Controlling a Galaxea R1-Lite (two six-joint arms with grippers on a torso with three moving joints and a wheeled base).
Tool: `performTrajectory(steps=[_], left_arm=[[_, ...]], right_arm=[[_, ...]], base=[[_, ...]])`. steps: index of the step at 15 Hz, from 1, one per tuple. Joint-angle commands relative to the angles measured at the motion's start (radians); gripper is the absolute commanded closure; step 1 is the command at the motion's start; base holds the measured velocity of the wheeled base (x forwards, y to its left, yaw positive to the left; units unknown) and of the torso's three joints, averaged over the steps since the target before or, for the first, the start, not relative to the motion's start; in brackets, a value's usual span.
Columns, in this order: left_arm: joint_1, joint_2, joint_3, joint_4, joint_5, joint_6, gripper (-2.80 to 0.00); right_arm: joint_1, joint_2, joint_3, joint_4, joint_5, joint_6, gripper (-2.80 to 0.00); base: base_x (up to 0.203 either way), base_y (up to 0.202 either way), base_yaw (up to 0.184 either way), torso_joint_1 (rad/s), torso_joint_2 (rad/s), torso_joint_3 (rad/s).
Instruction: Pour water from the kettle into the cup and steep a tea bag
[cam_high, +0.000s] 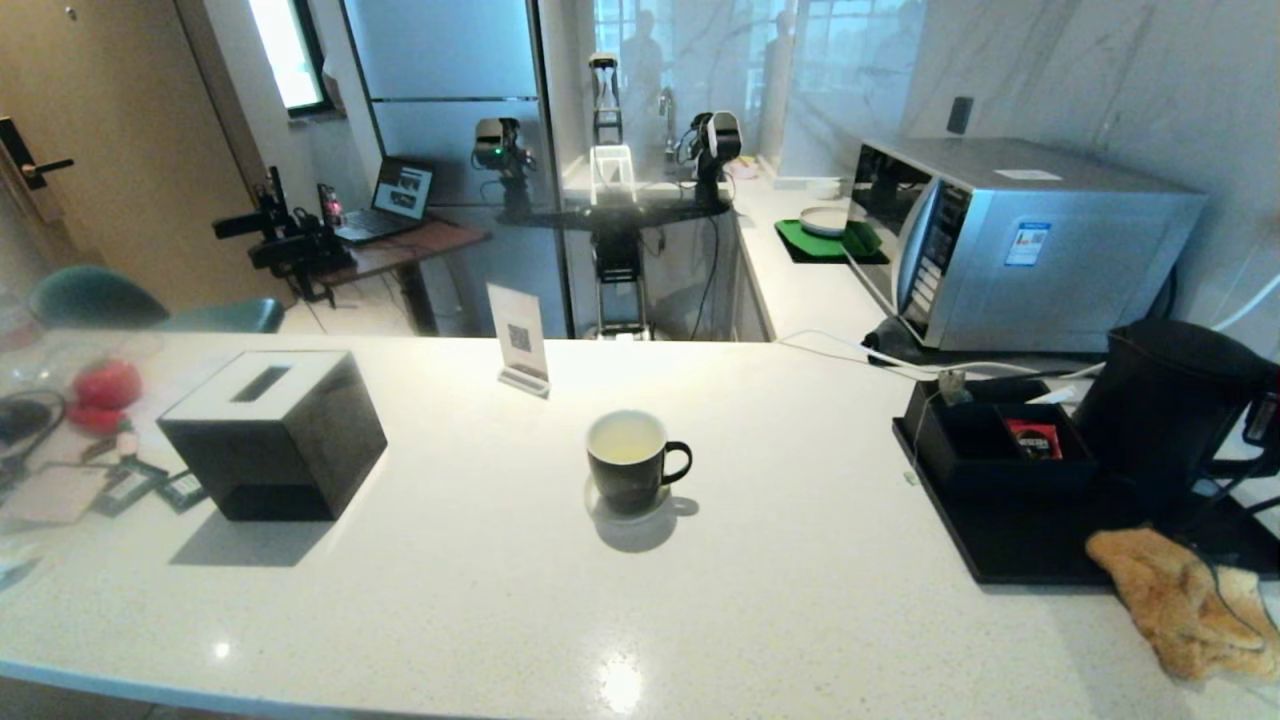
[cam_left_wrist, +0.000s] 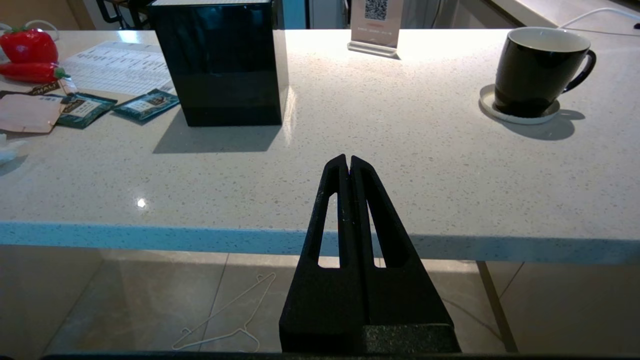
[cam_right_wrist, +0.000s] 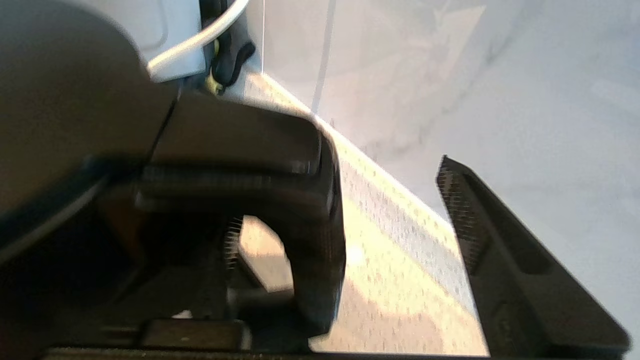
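Note:
The black kettle (cam_high: 1165, 410) stands on a black tray (cam_high: 1030, 560) at the counter's right end. My right gripper (cam_right_wrist: 337, 205) is open around its loop handle (cam_right_wrist: 300, 200). One finger (cam_right_wrist: 465, 220) stands clear outside the handle, and the other shows through the loop. The black cup (cam_high: 628, 462) sits on a white coaster mid-counter, handle to the right, with pale liquid inside; it also shows as the cup (cam_left_wrist: 537, 70) in the left wrist view. Teal tea bag sachets (cam_left_wrist: 145, 104) lie by the black box. My left gripper (cam_left_wrist: 348, 159) is shut and empty, hovering before the counter's front edge.
A black tissue box (cam_high: 272, 432) stands left of the cup, with a small sign stand (cam_high: 523, 340) behind. A microwave (cam_high: 1010, 240) sits at the back right. An open black box with a red packet (cam_high: 1033, 438) shares the tray, and a tan cloth (cam_high: 1180, 600) lies at its front.

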Motion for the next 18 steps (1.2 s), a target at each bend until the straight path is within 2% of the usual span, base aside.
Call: performTrajectory(steps=[1,7,18], left_arm=[[0.000,0.002,0.000,0.000,0.000,0.000,0.00],[0.000,0.002,0.000,0.000,0.000,0.000,0.00],[0.000,0.002,0.000,0.000,0.000,0.000,0.00]], right_arm=[[0.000,-0.027,0.047,-0.007,-0.001,-0.002,-2.80],[-0.002,-0.099,0.161,-0.009,-0.003,-0.020,-2.80],[-0.004,-0.320,0.479,-0.058,-0.002,-0.045,-2.80]], base=[[0.000,0.000,0.000,0.000,0.00,0.000],[0.000,0.000,0.000,0.000,0.00,0.000],[0.000,0.000,0.000,0.000,0.00,0.000]])
